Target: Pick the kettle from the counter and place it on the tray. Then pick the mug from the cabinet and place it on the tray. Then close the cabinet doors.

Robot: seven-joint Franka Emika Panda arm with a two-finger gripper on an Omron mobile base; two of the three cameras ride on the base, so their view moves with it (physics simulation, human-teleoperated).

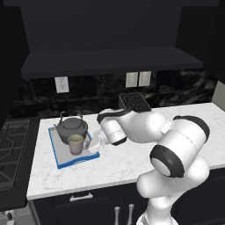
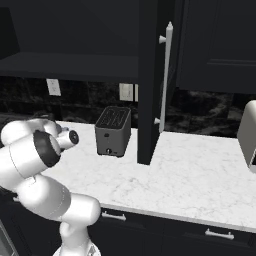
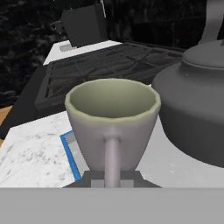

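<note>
Hand view, fingers closed tight on the loop handle of the mug, mug upright over the near right part of the blue-rimmed tray, kettle just behind it on the tray, tray at the left end of the bench.

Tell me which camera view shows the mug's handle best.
The hand view: the mug stands upright close in front, its loop handle facing the camera with the gripper shut on it. The left base view shows the mug small on the tray beside the kettle, its handle hard to make out.
</note>
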